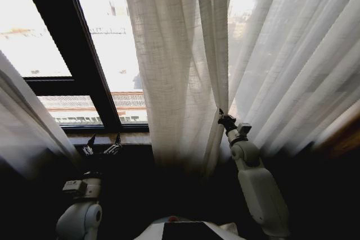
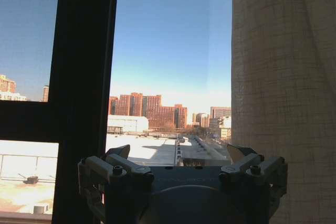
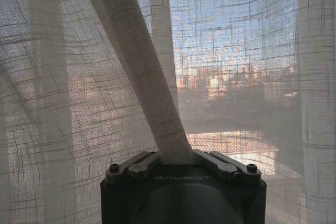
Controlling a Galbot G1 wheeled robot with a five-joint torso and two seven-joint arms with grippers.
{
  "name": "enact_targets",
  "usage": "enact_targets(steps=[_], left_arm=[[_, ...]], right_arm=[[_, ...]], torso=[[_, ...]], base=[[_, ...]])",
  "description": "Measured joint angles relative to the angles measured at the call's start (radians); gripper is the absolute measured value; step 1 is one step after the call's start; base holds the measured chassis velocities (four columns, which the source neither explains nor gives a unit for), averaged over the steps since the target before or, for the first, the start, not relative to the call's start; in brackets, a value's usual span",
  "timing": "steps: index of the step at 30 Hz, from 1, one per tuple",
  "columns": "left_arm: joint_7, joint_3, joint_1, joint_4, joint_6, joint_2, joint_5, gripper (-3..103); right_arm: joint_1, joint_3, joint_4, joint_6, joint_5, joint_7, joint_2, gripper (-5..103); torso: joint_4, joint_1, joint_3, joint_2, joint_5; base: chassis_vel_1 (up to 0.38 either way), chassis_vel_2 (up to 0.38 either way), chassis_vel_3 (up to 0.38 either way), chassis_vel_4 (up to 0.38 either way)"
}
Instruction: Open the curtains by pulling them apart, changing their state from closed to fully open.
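Mid-pull, curtains [image 1: 180, 66] half open.
My right pincer [image 3: 176, 160] clamped on a curtain fold; left pincer [image 2: 181, 156] apart, idle near window. Next: drag fold rightward.

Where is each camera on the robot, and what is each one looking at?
Head view: up on the head, looking down at the window, curtains and both arms.
Left wrist view: on the left arm, facing bare glass and city; open left gripper shows.
Right wrist view: on the right arm, facing curtain; right gripper pinches a fold.
Shared: head and right wrist views both show that pinched fold.
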Motion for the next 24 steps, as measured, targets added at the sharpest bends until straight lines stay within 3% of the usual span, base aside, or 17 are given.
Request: enact_targets(steps=[24], left_arm=[[0.000, 0.000, -0.001, 0.010, -0.003, 0.001, 0.003, 100]], right_arm=[[0.005, -0.005, -0.006, 0.001, -0.005, -0.002, 0.002, 0]], torso=[[0.0001, 0.000, 0.000, 0.000, -0.0006]], base=[[-0.346, -0.376, 0.341, 0.374]])
